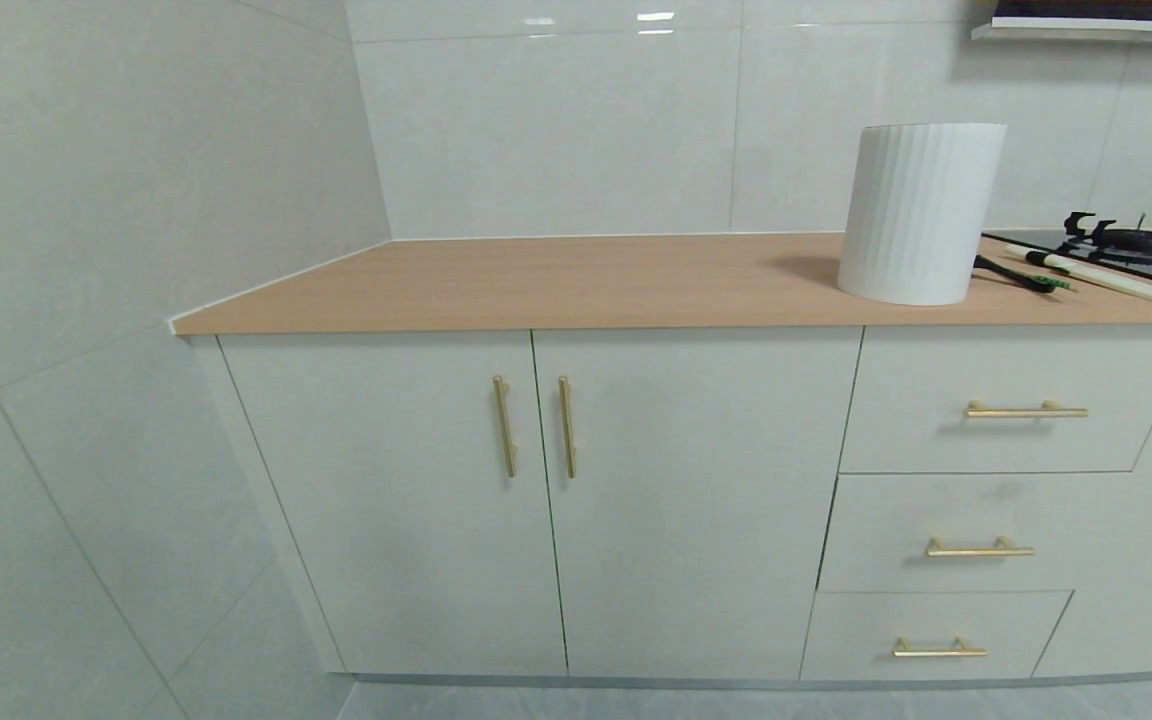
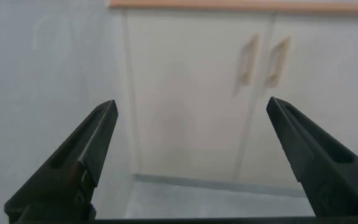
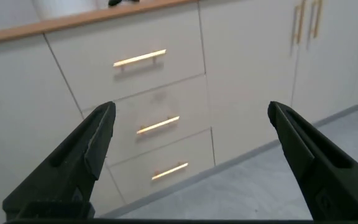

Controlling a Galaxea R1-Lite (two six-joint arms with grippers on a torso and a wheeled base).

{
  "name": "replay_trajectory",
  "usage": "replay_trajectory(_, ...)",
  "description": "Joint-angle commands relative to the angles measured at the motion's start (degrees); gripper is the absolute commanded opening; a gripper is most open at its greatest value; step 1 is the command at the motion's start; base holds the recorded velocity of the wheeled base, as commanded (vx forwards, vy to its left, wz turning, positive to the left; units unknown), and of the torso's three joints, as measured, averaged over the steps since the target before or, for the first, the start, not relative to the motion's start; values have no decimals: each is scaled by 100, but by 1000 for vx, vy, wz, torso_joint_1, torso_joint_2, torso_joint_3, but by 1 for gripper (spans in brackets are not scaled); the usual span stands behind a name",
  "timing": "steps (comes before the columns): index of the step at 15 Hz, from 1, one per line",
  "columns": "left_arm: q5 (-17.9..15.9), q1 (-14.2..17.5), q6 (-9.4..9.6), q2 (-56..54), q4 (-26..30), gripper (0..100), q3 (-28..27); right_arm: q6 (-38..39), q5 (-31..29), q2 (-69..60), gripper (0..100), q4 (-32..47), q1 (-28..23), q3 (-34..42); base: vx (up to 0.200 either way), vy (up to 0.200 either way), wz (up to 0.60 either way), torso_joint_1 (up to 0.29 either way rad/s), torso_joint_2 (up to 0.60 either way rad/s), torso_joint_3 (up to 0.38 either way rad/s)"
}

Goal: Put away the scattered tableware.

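where they hang, pincers [image 2: 191, 101] [image 3: 191, 104] gape (both empty).

Matt ribbed container [image 1: 921, 215], wood-grain countertop [image 1: 536, 280], glossy tiles [image 1: 546, 130]

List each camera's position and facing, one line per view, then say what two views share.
Head view: on the head, facing forward and down at the counter and white ribbed holder.
Left wrist view: on the left wrist, looking past the open left gripper at the double doors.
Right wrist view: on the right wrist, looking past the open right gripper at the three drawers.
Shared: both wrist views catch the doors' gold handles.
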Motion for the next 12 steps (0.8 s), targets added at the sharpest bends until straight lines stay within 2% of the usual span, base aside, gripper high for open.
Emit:
replay_trajectory(1, 26, 70, 55, -138, -398, 100, 656, 21, 331, -18, 100, -315, -1, 478, 0, 0, 0, 0, 0, 0)
replay_trajectory(3, 17, 70, 117, -138, -1057, 100, 1298, -31, 402, -9, 100, -965, -1, 926, 0, 0, 0, 0, 0, 0)
replay_trajectory(4, -1, 70, 222, -138, -1198, 100, 1403, -58, 577, -9, 100, -1299, -1, 1173, 0, 0, 0, 0, 0, 0)
replay_trajectory(5, -36, 70, 231, -138, -1145, 100, 1403, -58, 753, -9, 100, -1492, -1, 1331, 0, 0, 0, 0, 0, 0)
replay_trajectory(6, -212, 70, 205, -138, -1127, 100, 1403, -111, 1061, -9, 100, -1642, -1, 1471, 0, 0, 0, 0, 0, 0)
replay_trajectory(7, -589, 70, 205, -138, -952, 100, 1403, -119, 1307, -9, 100, -1545, -1, 1471, 0, 0, 0, 0, 0, 0)
replay_trajectory(10, -642, 70, 143, -138, -943, 100, 1403, -111, 1869, -1, 100, -1325, 7, 1471, 0, 0, 0, 0, 0, 0)
replay_trajectory(12, -642, 70, 134, -138, -943, 100, 1403, -119, 1869, -9, 100, -1325, 7, 1471, 0, 0, 0, 0, 0, 0)
